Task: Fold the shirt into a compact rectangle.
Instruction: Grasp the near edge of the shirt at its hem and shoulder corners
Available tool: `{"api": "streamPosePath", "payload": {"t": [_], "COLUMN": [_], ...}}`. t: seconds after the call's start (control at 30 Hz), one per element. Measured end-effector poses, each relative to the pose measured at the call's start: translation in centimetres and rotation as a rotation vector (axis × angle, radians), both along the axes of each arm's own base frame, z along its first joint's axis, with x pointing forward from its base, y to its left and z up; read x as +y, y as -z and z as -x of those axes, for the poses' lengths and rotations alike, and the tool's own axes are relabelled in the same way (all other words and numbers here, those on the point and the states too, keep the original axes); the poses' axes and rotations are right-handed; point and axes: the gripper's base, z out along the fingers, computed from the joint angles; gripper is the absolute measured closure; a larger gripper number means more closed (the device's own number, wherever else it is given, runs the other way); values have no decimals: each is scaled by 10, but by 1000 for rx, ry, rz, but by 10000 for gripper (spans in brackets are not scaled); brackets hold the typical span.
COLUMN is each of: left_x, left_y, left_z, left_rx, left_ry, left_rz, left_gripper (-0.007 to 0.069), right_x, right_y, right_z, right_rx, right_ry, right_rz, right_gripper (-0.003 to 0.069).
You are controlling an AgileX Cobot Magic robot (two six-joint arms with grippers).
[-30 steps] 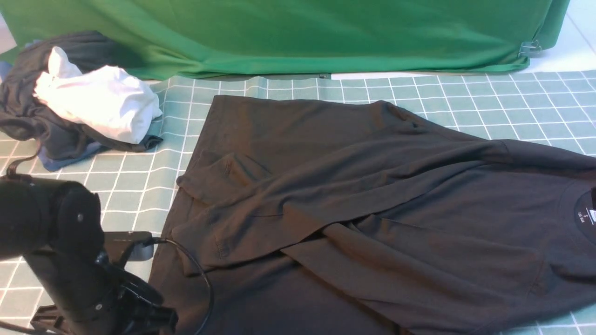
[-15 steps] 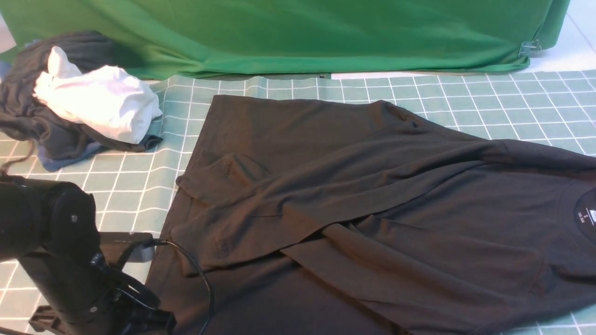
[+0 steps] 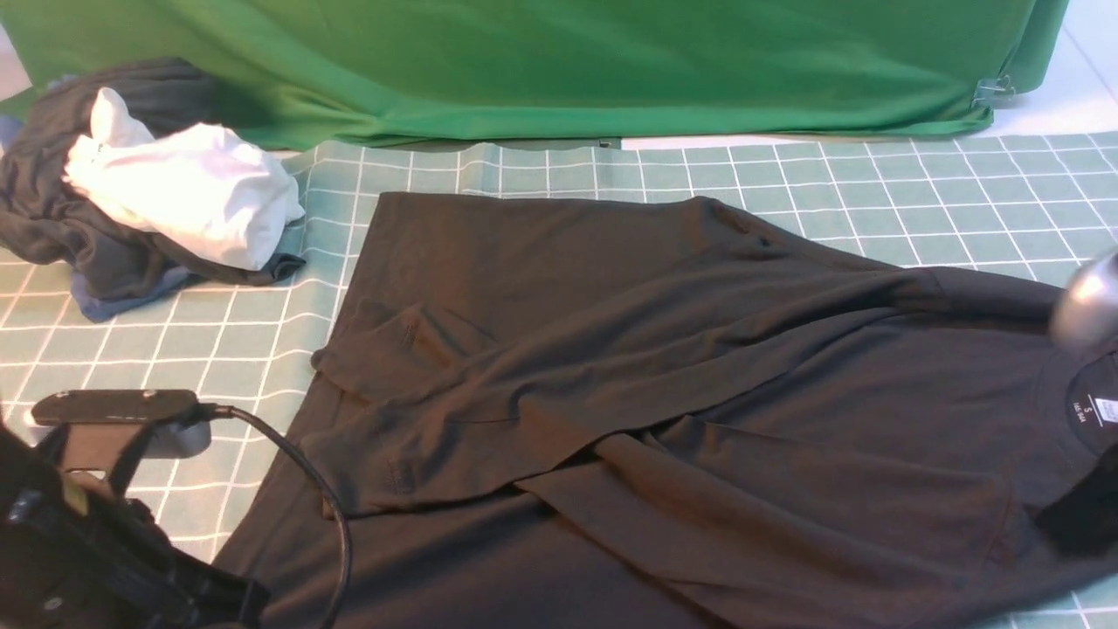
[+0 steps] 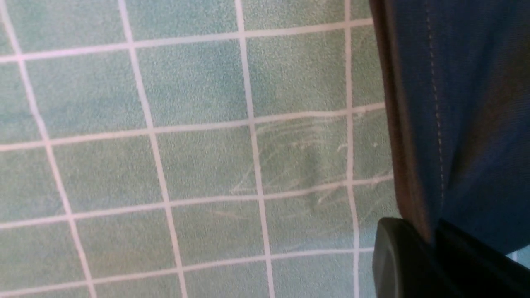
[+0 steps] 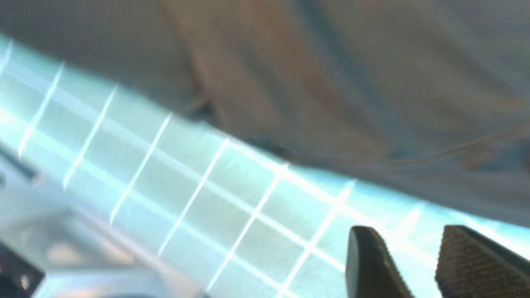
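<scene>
Pulled toward the mat's (image 3: 262, 332) near-left corner, the shirt (image 3: 611, 349) lies spread across it. The left gripper (image 4: 432, 248) pinches its hem. The right gripper (image 5: 408, 234) is half-open and empty, so straightening is likely starting.

The only writing is at the right edge of the front view, inside the neckline of the shirt (image 3: 611, 367). A small white size print (image 3: 1086, 411) is headed by what looks like an S, and the line of characters below it is too small to read. On the white neck label (image 3: 1107, 409) just beside it, nothing can be made out.
</scene>
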Motion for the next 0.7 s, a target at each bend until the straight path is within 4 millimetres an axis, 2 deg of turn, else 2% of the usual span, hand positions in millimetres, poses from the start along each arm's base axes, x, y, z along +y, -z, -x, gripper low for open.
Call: {"api": "streamPosePath", "payload": {"t": [0.07, 0.1, 0.2, 0.27, 0.3, 0.33, 0.37, 0.43, 0.5, 0.6, 0.7], "left_x": [0, 0, 0, 0, 0, 0, 0, 0, 0, 0, 0], "left_y": [-1, -1, -2, -2, -2, -2, -2, -2, -2, -2, -2], "left_z": [2, 2, 3, 2, 2, 1, 1, 1, 1, 1, 1], "left_rx": [7, 9, 3, -9, -11, -16, -17, -17, -19, -19, -19], "left_ry": [0, 1, -1, -6, -6, -6, -7, -6, -6, -6, -6], "left_rz": [-1, -1, 0, 2, 3, 4, 4, 2, 3, 3, 3], "left_gripper": [621, 621, 621, 621, 621, 621, 621, 621, 621, 621, 621], "right_x": [12, 13, 31, 43, 43, 50, 51, 58, 62, 66, 68], "right_y": [19, 20, 52, 71, 74, 84, 85, 98, 108, 117, 125], "right_z": [4, 4, 13, 16, 16, 16, 16, 14, 11, 5, -2], "right_rx": [19, 14, 12, -7, -15, -24, -21, -34, -44, -65, -88], "right_ry": [-59, -65, -151, -214, -217, -247, -255, -301, -331, -347, -353], "right_rz": [22, 21, 54, 84, 89, 116, 123, 181, 220, 244, 262], "right_gripper": [421, 421, 394, 332, 316, 244, 244, 139, 86, 80, 104]}}
